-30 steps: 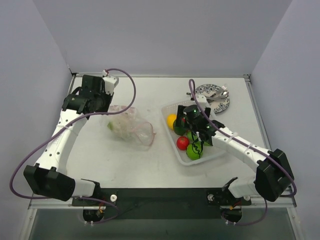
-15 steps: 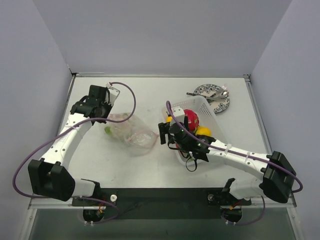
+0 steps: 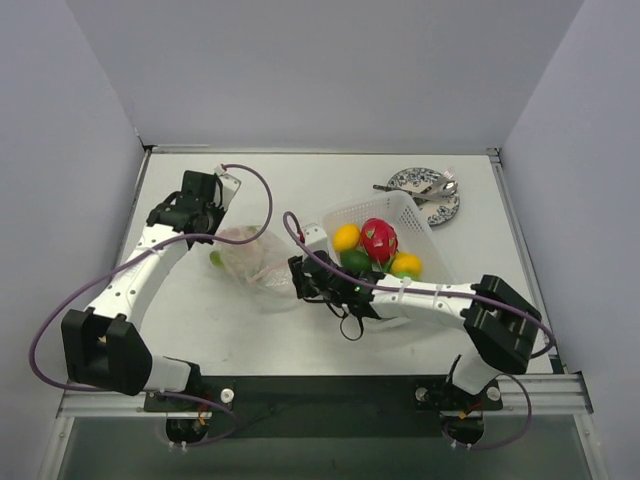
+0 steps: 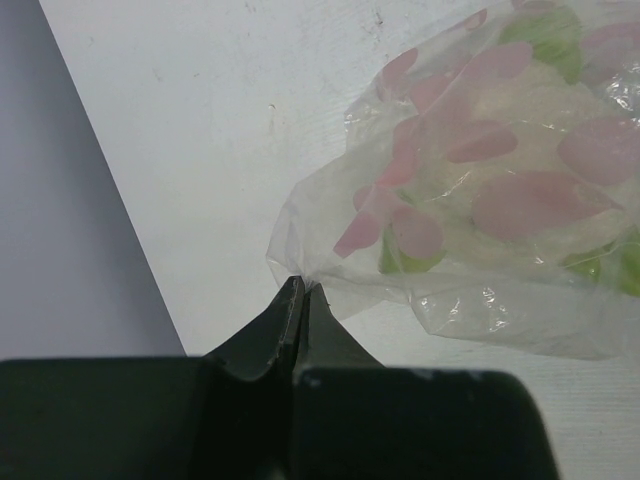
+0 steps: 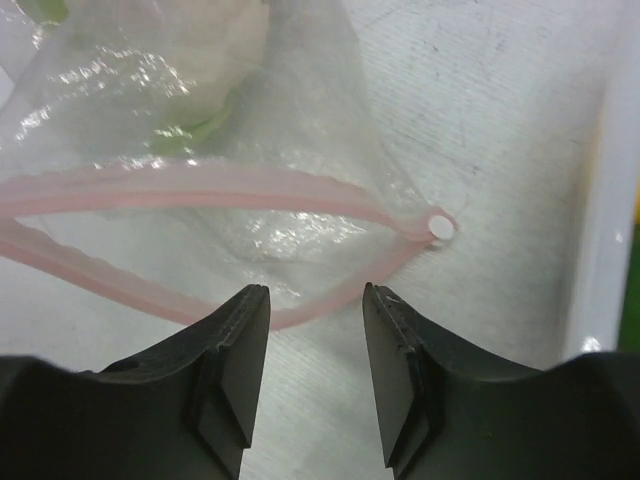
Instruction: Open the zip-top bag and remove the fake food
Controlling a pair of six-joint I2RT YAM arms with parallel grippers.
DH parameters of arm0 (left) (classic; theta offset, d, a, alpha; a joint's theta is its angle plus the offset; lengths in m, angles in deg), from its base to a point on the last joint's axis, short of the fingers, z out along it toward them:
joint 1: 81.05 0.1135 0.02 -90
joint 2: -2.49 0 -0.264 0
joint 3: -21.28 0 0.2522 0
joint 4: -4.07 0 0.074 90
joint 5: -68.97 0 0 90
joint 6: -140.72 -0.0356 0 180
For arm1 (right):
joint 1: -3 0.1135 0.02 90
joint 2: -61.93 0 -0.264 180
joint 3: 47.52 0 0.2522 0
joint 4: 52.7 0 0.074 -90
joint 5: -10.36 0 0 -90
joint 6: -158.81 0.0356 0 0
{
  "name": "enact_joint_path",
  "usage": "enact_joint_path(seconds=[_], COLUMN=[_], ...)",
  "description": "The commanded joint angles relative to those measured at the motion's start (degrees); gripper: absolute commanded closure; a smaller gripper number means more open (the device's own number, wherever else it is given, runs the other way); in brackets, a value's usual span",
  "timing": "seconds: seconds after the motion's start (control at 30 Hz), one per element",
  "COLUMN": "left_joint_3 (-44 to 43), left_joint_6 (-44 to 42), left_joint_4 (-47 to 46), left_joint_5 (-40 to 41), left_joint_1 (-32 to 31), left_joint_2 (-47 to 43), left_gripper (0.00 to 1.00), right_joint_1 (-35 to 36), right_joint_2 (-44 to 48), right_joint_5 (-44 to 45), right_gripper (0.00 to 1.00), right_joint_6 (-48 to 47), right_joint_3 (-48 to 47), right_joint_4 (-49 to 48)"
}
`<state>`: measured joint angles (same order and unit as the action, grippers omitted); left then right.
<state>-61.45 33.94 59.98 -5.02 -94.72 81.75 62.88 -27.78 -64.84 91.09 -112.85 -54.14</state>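
The zip-top bag (image 3: 252, 262) lies crumpled left of centre with its pink zip strip (image 5: 200, 188) parted. Green fake food (image 4: 405, 262) shows through the plastic, also green fake food (image 5: 195, 132) deep inside the mouth. My left gripper (image 3: 207, 203) is shut on the bag's far corner; in the left wrist view my left gripper (image 4: 300, 287) pinches the film. My right gripper (image 3: 300, 276) hovers at the bag's mouth. Its jaws stand part open, right gripper (image 5: 314, 290), with the lower zip strip just ahead of the tips and nothing clamped.
A white mesh tray (image 3: 425, 232) right of the bag holds yellow, red and green fruits (image 3: 378, 240); its rim (image 5: 600, 250) is close on the right of my right gripper. A blue-patterned plate (image 3: 428, 190) with cutlery sits at the back right.
My right arm swung left from over the tray to the bag's mouth and its jaws narrowed. The tray's back fruits are now uncovered. The left gripper kept its hold on the bag corner.
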Motion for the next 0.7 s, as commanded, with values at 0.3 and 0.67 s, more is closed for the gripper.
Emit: enact_joint_path(seconds=[0.3, 0.67], left_joint_3=[1.91, 3.67], left_joint_6=[-0.63, -0.45], left_joint_4=[-3.83, -5.33], left_joint_5=[0.34, -0.54], left_joint_1=[0.05, -0.04], left_joint_2=[0.10, 1.77], left_gripper=[1.00, 1.00], right_joint_1=[-0.55, -2.84], right_joint_2=[-18.47, -27.44], right_joint_5=[-5.66, -10.32], right_gripper=[0.38, 0.00], right_joint_6=[2.59, 6.54], right_joint_3=[-17.94, -24.19], right_joint_4=[-3.52, -6.76])
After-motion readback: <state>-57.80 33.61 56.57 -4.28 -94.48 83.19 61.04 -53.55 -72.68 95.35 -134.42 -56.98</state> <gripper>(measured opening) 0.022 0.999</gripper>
